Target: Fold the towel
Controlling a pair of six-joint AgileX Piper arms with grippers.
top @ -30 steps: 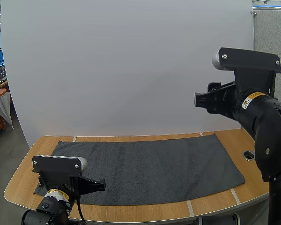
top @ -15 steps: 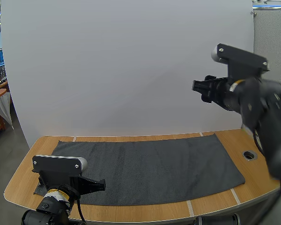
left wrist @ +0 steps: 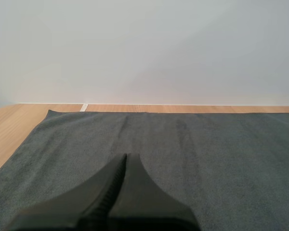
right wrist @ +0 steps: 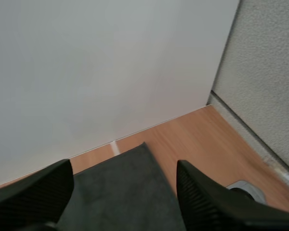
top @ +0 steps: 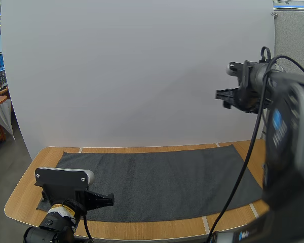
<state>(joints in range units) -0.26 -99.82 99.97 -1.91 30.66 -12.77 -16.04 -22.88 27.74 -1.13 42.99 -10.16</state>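
The dark grey rectangular cloth towel (top: 157, 182) lies spread flat on the light wooden desk (top: 20, 200). The left tool (left wrist: 125, 158) is clenched empty, low over the towel's near left corner. The right tool (right wrist: 124, 166), released, hangs high above its far right corner.

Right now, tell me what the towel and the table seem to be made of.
Towel: dark grey cloth, probably microfibre or terry; matte, with a fine nap and faint creases in the left wrist view.
Table: light wood-grain top, smooth with a slight sheen, crossed by pale seam lines; solid wood or laminate, I cannot tell.
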